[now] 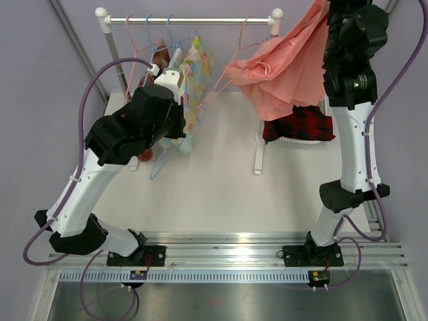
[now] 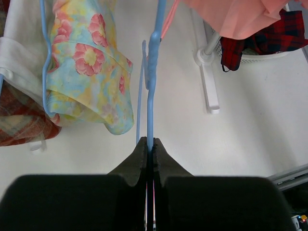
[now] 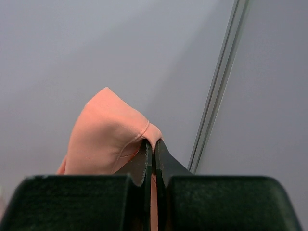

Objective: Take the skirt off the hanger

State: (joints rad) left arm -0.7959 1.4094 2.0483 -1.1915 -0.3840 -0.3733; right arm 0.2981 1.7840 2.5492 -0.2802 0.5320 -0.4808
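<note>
My left gripper [image 2: 150,143] clamps blue hanger [image 2: 153,62]; right gripper [image 3: 150,144], at 1 o'clock, pinches skirt [image 3: 106,134] — shallow fold may slip under tension.

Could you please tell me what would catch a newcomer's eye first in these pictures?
The salmon-pink skirt stands out most, bunched at the right end of the rail and pinched at one edge in the right claw, which is held up high. Next comes the left claw, shut on a thin blue hanger beside a bright floral garment hanging on the rail's left half.
</note>
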